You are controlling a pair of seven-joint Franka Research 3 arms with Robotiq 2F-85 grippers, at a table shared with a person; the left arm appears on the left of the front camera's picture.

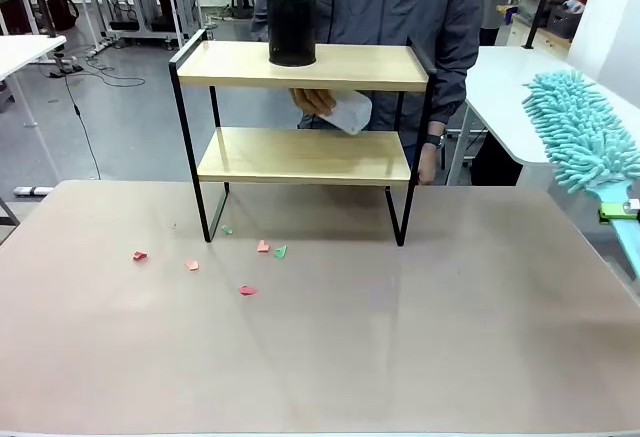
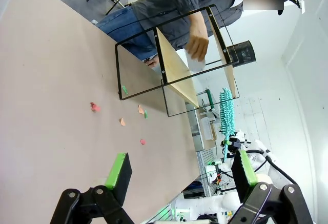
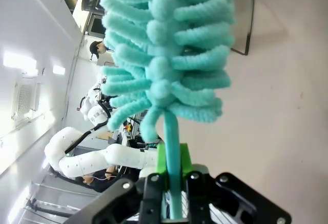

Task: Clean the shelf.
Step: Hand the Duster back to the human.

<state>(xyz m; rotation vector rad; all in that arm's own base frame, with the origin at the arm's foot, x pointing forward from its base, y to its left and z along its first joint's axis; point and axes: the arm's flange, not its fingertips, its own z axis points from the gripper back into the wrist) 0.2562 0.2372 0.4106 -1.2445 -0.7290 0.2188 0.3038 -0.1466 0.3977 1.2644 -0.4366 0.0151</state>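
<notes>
Starting off the shelf's (image 1: 370,65) left side: the left gripper (image 2: 179,170) has its green pads spread wide with nothing between them, hanging over the table (image 1: 400,337) well short of the shelf. Just in front of the shelf's left legs, little pink and green paper scraps (image 1: 248,289) lie scattered on the table. The shelf itself stands upright at the table's far edge. A black cup (image 1: 291,27) sits on its top board, left of centre. Under that board, from behind the shelf, a person's hand (image 1: 315,100) holds a white thing (image 1: 350,112); what it is, I can't tell. The lower board looks bare. Over to the shelf's right, well apart from it, the right gripper (image 3: 171,183) is clamped on the handle of a teal fluffy duster (image 1: 585,132), head up and touching nothing. My read: no dusting yet. Both boards are to be wiped, the cup sits in the way, and the scraps lie unswept.
</notes>
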